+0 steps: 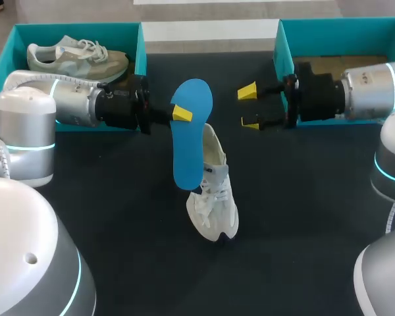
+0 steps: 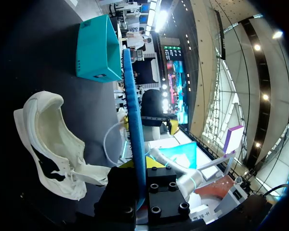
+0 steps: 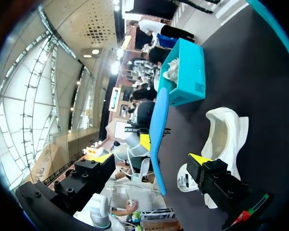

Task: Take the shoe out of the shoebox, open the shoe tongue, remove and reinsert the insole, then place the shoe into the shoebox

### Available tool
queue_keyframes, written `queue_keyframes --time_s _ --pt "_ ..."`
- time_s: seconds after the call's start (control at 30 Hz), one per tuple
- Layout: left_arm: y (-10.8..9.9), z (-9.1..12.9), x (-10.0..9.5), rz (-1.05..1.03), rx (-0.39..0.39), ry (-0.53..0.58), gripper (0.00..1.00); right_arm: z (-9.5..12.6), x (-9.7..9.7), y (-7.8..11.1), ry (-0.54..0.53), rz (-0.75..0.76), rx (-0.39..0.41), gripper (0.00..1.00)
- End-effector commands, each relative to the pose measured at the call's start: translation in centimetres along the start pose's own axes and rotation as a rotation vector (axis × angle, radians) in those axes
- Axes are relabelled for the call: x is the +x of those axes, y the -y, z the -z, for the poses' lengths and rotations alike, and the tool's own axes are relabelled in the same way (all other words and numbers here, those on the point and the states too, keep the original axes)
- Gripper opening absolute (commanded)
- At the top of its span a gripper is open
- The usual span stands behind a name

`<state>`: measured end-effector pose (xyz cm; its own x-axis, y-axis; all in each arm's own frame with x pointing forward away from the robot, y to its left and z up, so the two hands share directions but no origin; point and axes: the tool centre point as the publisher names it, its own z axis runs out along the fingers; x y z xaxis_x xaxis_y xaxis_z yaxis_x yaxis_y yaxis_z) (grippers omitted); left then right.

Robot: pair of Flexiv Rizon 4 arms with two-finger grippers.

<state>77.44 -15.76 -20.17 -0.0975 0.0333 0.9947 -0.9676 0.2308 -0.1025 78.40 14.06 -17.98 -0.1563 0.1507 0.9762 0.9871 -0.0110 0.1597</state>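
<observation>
Here's the left gripper (image 1: 182, 113), pinched shut on the blue insole (image 1: 191, 131) near its broad end. The insole is held flat in the air, its length running from 12 down to 6 o'clock in the head view. Its lower end sits over the white shoe (image 1: 214, 194), and from the wrist views it looks clear of the shoe's mouth, though I can't be sure it isn't brushing the collar. The shoe lies mid-table (image 1: 118, 217), toe towards 6 o'clock, with the opening gaping and the tongue pulled forward. At the insole's 3 o'clock is the right gripper (image 1: 249, 107), fingers spread wide and holding nothing, well short of both insole and shoe. Further out, the right-hand shoebox (image 1: 329, 22) at 2 o'clock from the shoe shows bare cardboard floor where the right arm doesn't hide it. The left-hand shoebox (image 1: 72, 26) at 10 o'clock holds a grey-green sneaker (image 1: 79, 56). So by my reading the shoe is out of its box, the tongue is open and the insole is out, which puts us roughly at the halfway turn. Left to do: feed the insole back through that opening and seat it flat, then lift the shoe into a shoebox, most likely the bare one at 2 o'clock.
</observation>
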Motion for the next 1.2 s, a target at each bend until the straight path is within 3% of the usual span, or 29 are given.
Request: queue_keyframes --time_s 0.03,0.43,0.6,0.87,1.1,1.2 --pt "0.0 0.0 0.0 0.000 -0.001 0.001 0.00 -0.3 -0.3 -0.2 -0.028 -0.005 -0.004 1.00" --pt "0.0 0.0 0.0 -0.041 -0.009 -0.006 0.00 -0.3 -0.3 -0.2 -0.028 -0.005 -0.004 1.00" --pt "-0.4 0.1 0.6 -0.370 -0.048 -0.014 0.00 -0.3 -0.3 -0.2 -0.028 -0.005 -0.004 1.00" --pt "0.1 0.8 1.0 -1.010 -0.059 0.143 0.00 -0.3 -0.3 -0.2 -0.028 -0.005 -0.004 1.00" --pt "0.8 1.5 1.3 -1.363 0.066 0.092 0.00 -0.3 -0.3 -0.2 -0.028 -0.005 -0.004 1.00" --pt "1.1 1.8 1.8 -1.511 0.074 0.107 0.00 -0.3 -0.3 -0.2 -0.028 -0.005 -0.004 1.00"
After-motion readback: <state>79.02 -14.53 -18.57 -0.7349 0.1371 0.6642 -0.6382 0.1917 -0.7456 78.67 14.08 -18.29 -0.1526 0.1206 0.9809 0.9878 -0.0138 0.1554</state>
